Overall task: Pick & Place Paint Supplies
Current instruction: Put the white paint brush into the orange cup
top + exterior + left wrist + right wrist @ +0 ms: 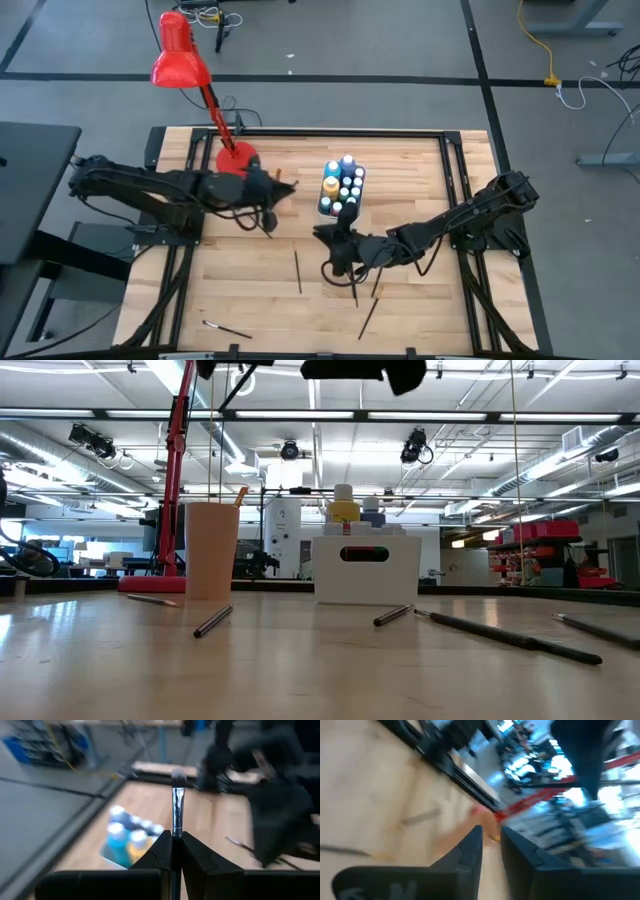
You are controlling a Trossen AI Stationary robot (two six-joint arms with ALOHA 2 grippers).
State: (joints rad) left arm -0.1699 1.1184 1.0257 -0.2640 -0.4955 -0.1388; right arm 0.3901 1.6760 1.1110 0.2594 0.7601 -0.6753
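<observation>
My left gripper (270,200) hovers beside the red lamp's base and is shut on a thin brush (177,795) with a metal ferrule and dark bristles. A white box (342,186) at mid-table holds several white-capped paint bottles (127,839). A tan cup (212,550) with one brush handle sticking out of it stands left of the box in the low view. Several brushes (298,272) lie flat on the wood. My right gripper (332,242) hangs just near of the box, its fingers (470,850) a narrow gap apart, nothing between them. My left gripper pinches the brush between its two fingers just behind the ferrule (176,831). The brush runs along the fingers, and its bristle end (178,777) sticks out past the fingertips. It is lifted clear of the table.
The red desk lamp (180,60) stands with its base (237,160) at the far left, its arm slanting over the edge. Loose brushes lie near the table's near edge (370,315) and near left (228,328). Bare wood lies between the arms.
</observation>
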